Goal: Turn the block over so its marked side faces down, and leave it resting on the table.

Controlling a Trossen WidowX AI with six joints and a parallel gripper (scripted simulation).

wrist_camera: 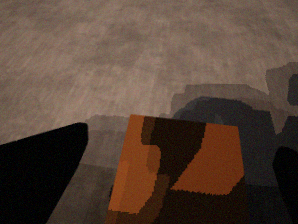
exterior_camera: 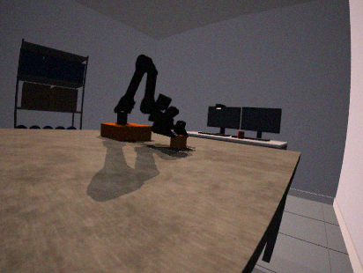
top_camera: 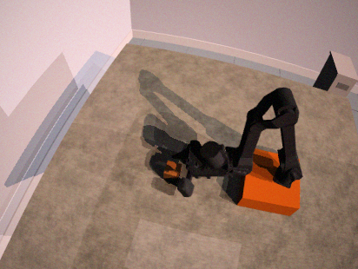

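On the worktop point(top_camera: 100, 195) point(exterior_camera: 145, 194) point(wrist_camera: 100, 45), out to one side of the orange base box point(top_camera: 271, 193) point(exterior_camera: 125, 132), the small orange block point(top_camera: 172, 169) point(exterior_camera: 178, 142) point(wrist_camera: 190, 170) sits flat and level, apart from the box. The black arm point(top_camera: 284, 106) point(exterior_camera: 143, 66) rises from the box, bends sharply at a high elbow, then drops and reaches forward, its wrist low and tilted down toward the block. Long shadows of the arm stretch over the worktop, and patches of shade break up the block's upper face. Beyond the worktop, the exterior view shows a shelf rack point(exterior_camera: 17, 101) holding dark blue and brown boxes, and a white desk point(exterior_camera: 282, 143) with two monitors point(exterior_camera: 224, 117) point(exterior_camera: 261, 120) and a small red object point(exterior_camera: 240, 134). A pale box-like unit with a dark side point(top_camera: 343, 71) stands near the wall in the top view. Nothing visible stands between the jaws point(top_camera: 180, 175) point(exterior_camera: 180, 131) and the block. The jaws are spread wide and pinch nothing; in the wrist view the block lies between the fingertips, with a gap on either side. The marked face cannot be made out.
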